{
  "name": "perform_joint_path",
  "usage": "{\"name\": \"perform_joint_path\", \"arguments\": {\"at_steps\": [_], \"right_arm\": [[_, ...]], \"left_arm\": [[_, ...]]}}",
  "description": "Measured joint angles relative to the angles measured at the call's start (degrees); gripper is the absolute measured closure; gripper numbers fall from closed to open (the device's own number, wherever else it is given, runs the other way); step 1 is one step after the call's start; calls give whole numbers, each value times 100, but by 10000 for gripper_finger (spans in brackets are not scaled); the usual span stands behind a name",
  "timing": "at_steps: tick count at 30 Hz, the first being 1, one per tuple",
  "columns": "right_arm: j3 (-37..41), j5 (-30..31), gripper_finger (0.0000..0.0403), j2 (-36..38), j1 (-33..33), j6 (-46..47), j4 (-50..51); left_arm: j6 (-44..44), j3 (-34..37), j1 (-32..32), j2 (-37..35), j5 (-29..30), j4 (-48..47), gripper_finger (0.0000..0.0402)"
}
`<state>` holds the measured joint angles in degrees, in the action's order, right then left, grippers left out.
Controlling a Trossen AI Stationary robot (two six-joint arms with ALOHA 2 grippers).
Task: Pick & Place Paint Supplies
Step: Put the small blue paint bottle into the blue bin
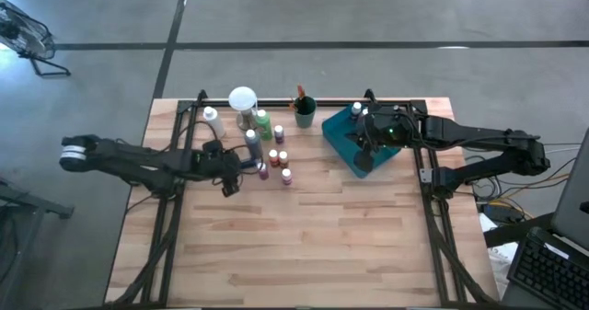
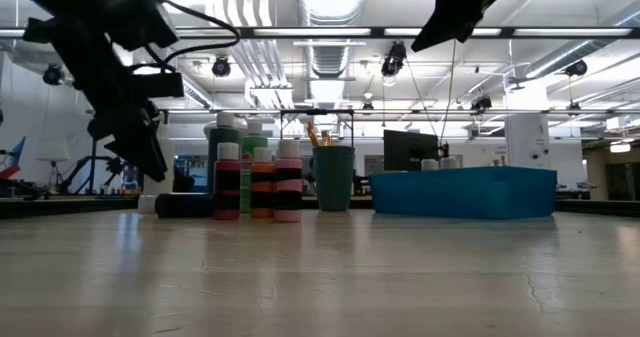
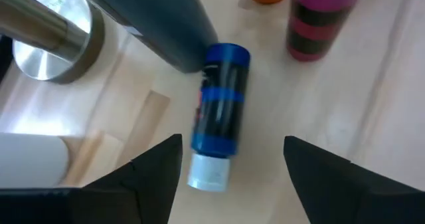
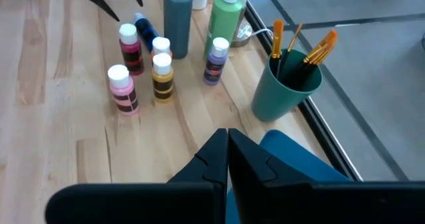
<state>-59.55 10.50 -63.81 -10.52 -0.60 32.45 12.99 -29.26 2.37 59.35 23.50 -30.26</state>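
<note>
hovering left gripper [image 3: 229,161], jaws open over blue bottle [image 3: 219,108] lying on worktop [image 1: 304,246] | right gripper [image 4: 228,147] jaws closed above teal tray [image 1: 342,137]

We note two matte black jointed arms [image 1: 138,160], exposed black cabling, and tapered black wedge-shaped fingers [image 3: 157,177].
</note>
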Motion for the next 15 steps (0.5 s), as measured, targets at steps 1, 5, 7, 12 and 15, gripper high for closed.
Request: {"name": "perform_joint_path", "arguments": {"at_steps": [1, 5, 7, 12, 15], "right_arm": [[0, 0, 394, 0, 0, 0, 5], [0, 0, 394, 0, 0, -4, 28], [0, -2, 394, 0, 0, -63, 28], [0, 0, 394, 0, 0, -94, 26], [0, 0, 394, 0, 0, -94, 30]], "left_arm": [[-91, -31, 57, 42, -1, -6, 130], [-282, -59, 258, 184, -36, -13, 127], [-352, -46, 353, 242, -62, 23, 128], [-614, -37, 563, 469, -386, 381, 128], [-756, -36, 661, 629, -582, 564, 128]]}}
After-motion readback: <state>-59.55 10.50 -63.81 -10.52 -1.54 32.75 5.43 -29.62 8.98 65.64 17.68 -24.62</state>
